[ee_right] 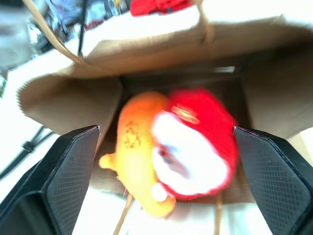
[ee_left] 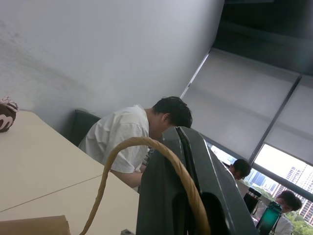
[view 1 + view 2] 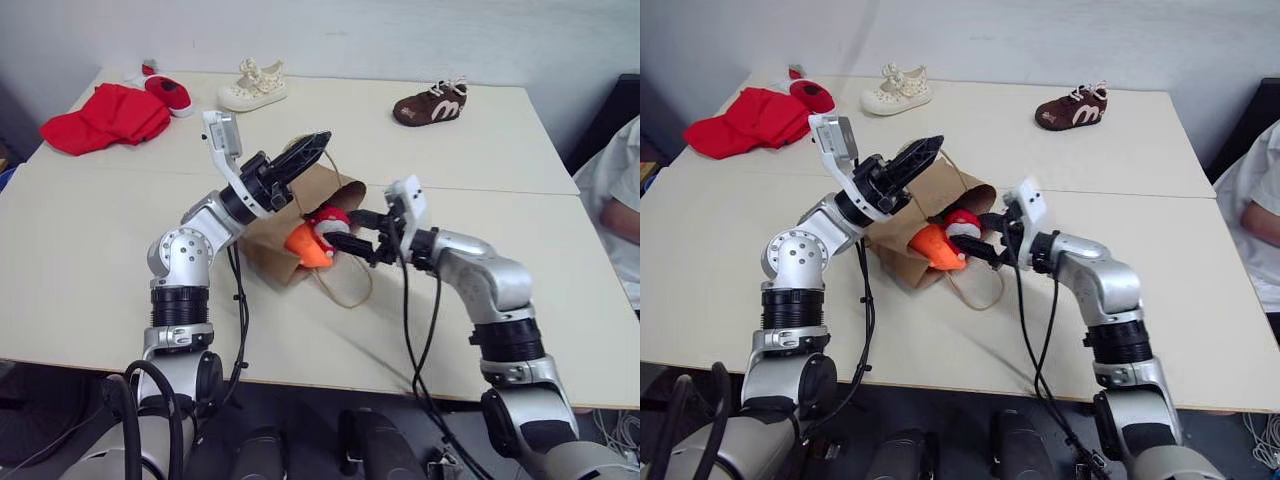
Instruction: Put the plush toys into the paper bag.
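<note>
Orange blob toy (image 1: 139, 147) and Santa toy (image 1: 195, 142) lie in the paper bag (image 3: 300, 215) mouth (partly protruding). Right gripper (image 1: 161, 181) spread, empty; left gripper (image 3: 305, 155) pinches the cord handle (image 2: 146, 147). Remaining: seat both deeper.

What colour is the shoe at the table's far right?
Brown with white laces and a white mark, the shoe shows best in the left eye view.

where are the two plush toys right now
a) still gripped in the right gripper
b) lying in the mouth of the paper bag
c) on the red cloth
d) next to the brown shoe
b: the Santa plush and orange plush lie in the paper bag's mouth, the right gripper open around them.
</note>
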`<state>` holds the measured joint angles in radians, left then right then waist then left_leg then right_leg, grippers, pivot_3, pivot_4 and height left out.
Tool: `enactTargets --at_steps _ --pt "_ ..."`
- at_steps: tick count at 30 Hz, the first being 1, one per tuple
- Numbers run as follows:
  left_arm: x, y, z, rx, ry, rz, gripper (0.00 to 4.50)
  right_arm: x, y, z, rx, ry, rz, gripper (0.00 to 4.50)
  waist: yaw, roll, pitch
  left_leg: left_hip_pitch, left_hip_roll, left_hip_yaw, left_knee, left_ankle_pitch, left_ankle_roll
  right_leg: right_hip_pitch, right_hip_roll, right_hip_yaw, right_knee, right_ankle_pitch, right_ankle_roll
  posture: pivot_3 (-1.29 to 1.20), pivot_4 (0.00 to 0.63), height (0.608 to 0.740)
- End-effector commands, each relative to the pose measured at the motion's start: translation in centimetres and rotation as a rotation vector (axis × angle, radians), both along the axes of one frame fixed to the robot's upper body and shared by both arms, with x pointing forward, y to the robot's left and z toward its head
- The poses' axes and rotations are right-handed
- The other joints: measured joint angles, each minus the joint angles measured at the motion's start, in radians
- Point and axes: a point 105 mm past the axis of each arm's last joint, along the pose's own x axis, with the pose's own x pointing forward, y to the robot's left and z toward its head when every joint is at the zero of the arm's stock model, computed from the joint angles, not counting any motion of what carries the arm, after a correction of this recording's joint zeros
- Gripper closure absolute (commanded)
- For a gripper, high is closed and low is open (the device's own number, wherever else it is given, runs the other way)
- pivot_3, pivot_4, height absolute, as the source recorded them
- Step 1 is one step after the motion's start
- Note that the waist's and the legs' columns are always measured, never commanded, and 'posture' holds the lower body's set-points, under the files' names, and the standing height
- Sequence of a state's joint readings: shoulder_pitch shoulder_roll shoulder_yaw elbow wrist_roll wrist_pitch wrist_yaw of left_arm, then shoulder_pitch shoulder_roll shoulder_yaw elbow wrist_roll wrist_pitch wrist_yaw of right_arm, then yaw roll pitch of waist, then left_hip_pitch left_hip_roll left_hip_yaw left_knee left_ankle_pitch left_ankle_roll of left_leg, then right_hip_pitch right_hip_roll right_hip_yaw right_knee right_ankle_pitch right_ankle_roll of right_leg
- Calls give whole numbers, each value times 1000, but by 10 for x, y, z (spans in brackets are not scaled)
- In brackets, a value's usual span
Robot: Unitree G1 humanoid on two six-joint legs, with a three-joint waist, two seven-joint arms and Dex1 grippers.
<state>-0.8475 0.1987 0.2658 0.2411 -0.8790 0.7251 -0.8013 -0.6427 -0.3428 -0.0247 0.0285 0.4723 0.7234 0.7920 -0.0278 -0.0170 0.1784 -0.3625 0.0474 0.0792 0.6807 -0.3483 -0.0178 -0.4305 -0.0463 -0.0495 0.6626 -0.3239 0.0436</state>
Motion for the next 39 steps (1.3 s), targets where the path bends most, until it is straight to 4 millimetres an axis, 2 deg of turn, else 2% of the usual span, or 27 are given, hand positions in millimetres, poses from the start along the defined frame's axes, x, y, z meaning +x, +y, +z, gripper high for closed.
enactTargets --at_steps 1,10,13,17,20,25,28,30,32,34,39 --pt "-5 2 9 -26 -45 1 4500 -7 -9 6 35 -23 -7 39 0 0 0 0 0 0 0 0 0 0 0 0 0 0 0 0 150 740" --pt "-5 1 11 -27 -52 5 4500 0 -14 -29 -94 -22 -112 39 0 0 0 0 0 0 0 0 0 0 0 0 0 0 0 0 150 740" --pt "-5 1 12 -26 -55 8 4500 -2 -7 -36 -98 -3 -105 39 0 0 0 0 0 0 0 0 0 0 0 0 0 0 0 0 150 740" --pt "-5 1 12 -24 -59 11 4500 10 -7 -37 -106 -26 -179 39 0 0 0 0 0 0 0 0 0 0 0 0 0 0 0 0 150 740" --pt "-6 1 12 -22 -60 12 4500 12 -3 -34 -79 -33 -179 641 0 0 0 0 0 0 0 0 0 0 0 0 0 0 0 0 150 740" --pt "-6 2 11 -19 -60 18 4500 14 2 -31 -54 -50 -181 2298 0 0 0 0 0 0 0 0 0 0 0 0 0 0 0 0 150 740" --pt "-7 1 11 -9 -62 16 4500 1 8 -16 -57 -90 -97 3328 0 0 0 0 0 0 0 0 0 0 0 0 0 0 0 0 150 740" --pt "-8 2 11 -11 -61 11 4500 -10 16 1 -14 -89 -31 3855 0 0 0 -1 0 0 0 0 0 0 0 0 0 0 0 0 150 740" --pt "-10 1 11 -12 -58 -9 4500 -11 24 14 19 -93 -22 4328 -2 0 0 -1 0 -1 0 0 0 0 0 0 0 0 0 0 150 740" --pt "-16 -1 12 -18 -59 -50 4500 -3 35 18 34 -103 -48 4432 -4 0 0 0 0 0 1 0 0 0 0 0 0 0 0 0 150 740" --pt "-28 -3 18 -55 -43 -158 4500 21 63 1 -9 -96 -105 4432 -3 0 0 0 0 0 1 0 -1 0 0 0 0 0 0 0 150 740"
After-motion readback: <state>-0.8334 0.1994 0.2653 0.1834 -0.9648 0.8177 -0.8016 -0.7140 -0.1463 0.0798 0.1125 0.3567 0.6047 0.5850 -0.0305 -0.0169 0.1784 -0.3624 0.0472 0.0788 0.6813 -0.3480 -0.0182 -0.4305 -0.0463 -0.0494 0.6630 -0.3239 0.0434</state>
